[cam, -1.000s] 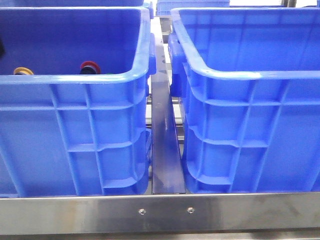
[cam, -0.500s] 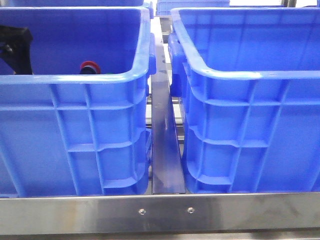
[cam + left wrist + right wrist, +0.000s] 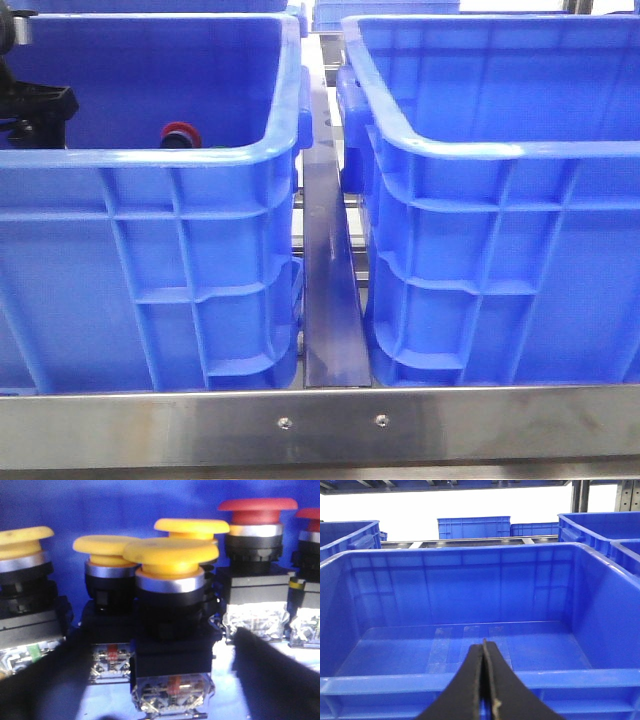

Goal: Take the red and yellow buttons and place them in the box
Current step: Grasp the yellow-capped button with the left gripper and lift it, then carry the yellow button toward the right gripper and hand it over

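Two large blue plastic crates with ribbed sides and thick rims stand side by side behind a steel rail (image 3: 330, 425), with a narrow metal strip (image 3: 328, 300) between them. The box (image 3: 500, 200) on the right is the one the right wrist view looks into; nothing shows on the visible part of its floor. The left crate (image 3: 150, 260) holds push buttons on black switch bodies with clear bases. From the front only one red button (image 3: 181, 134) peeks over its rim. The left wrist view shows a row inside: several yellow mushroom-capped buttons, the nearest yellow button (image 3: 170, 555) standing between the two dark fingers (image 3: 272, 670), and two red-capped ones (image 3: 257, 507) further along. The left pincer (image 3: 167, 680) is spread wide around that yellow button, not touching it. The right pincer (image 3: 484, 680) is pressed closed on nothing, just over the box's near rim. No writing can be read.
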`<state>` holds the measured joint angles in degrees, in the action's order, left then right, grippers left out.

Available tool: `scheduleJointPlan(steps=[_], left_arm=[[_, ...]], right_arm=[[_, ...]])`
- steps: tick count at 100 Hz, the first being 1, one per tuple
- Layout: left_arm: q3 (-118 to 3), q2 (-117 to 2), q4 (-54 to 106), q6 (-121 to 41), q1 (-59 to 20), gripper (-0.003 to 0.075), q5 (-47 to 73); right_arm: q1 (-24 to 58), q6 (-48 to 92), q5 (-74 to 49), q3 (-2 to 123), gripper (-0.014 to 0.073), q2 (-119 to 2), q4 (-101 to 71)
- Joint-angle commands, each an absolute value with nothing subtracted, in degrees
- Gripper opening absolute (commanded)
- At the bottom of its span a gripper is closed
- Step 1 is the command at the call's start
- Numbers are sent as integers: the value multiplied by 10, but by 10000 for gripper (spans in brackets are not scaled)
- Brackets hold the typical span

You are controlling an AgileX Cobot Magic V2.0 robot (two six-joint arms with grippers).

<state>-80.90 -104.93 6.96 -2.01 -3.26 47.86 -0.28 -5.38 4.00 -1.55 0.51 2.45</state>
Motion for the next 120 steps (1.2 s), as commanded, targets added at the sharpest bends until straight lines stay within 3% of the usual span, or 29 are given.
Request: scheduleJointPlan(steps=[1,10,19,72,120], left_arm=[[-827,-1024,78,-21,-36,323,457],[-827,-1024,78,-21,-36,214,457],[-827,-1024,78,-21,-36,166,457],[-797,-869,189,-148,-68,170,459],[-782,-808,206,-263,-282,170,449]], right_arm=[[-5,-48,86,-5,-69,21,24],[-5,-48,86,-5,-69,21,24],[-5,-48,86,-5,-69,21,24],[-5,-48,86,-5,-69,21,24],[-5,-48,113,0,-68,21,23]])
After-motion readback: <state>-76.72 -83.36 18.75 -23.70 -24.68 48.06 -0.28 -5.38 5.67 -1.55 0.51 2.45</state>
